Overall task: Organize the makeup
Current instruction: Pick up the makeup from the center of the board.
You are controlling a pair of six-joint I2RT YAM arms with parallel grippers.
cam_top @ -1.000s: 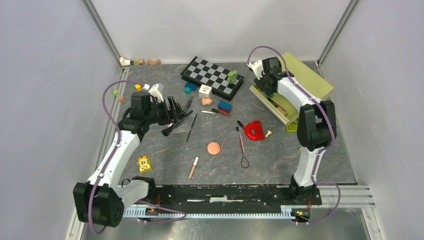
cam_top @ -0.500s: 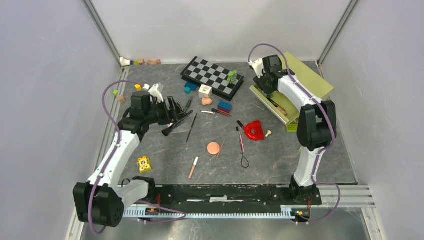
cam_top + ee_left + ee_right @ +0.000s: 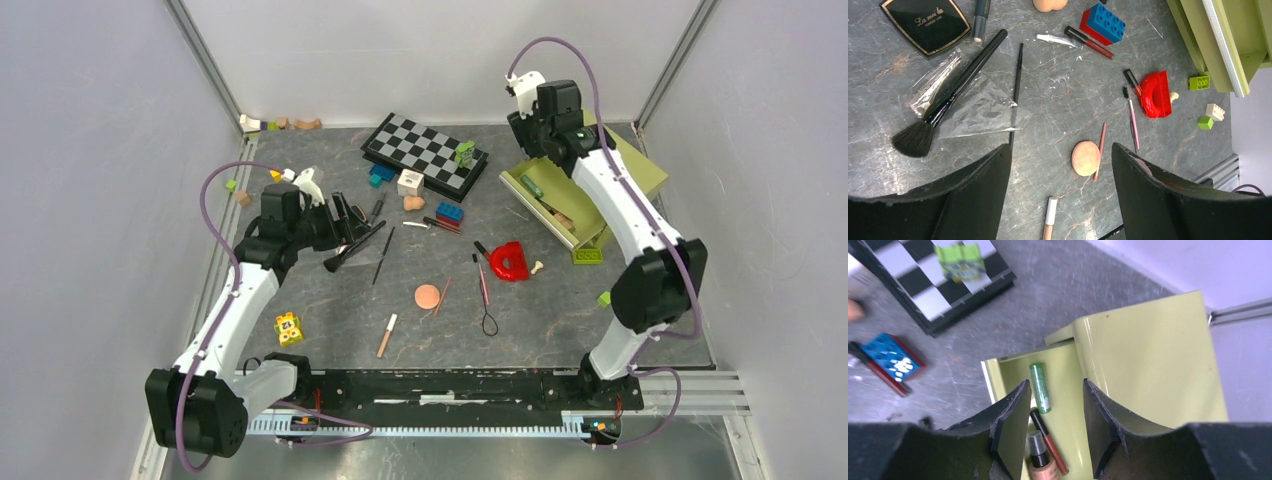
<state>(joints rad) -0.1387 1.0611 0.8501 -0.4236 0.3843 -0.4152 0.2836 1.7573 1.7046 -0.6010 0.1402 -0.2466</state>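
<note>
Nearest the arm bases is a white-capped stick (image 3: pixel 387 335) flat on the table. A little further out is the peach puff (image 3: pixel 1085 158), with a pink pencil (image 3: pixel 1099 150) just beside it. The left gripper (image 3: pixel 1060 150) hovers over this stretch, fingers spread wide with nothing in them. From its wrist cam, the puff and pencil sit right in the gap between the two fingers, down on the table.

Off to one side, the black brush (image 3: pixel 948 97) lies across a clear wrapper (image 3: pixel 973 107), and a black pencil (image 3: pixel 1017 85) runs alongside. The dark compact (image 3: pixel 925 22) is beyond those.

At the far end, the right gripper (image 3: pixel 1055 385) hangs above the green drawer box (image 3: pixel 1148 355), jaws apart and holding nothing. Below it in the open drawer are a green tube (image 3: pixel 1040 388), a lip gloss (image 3: pixel 1050 447), and what I think is the tan bottle (image 3: pixel 1040 465), though it's cut off at the frame edge.
</note>
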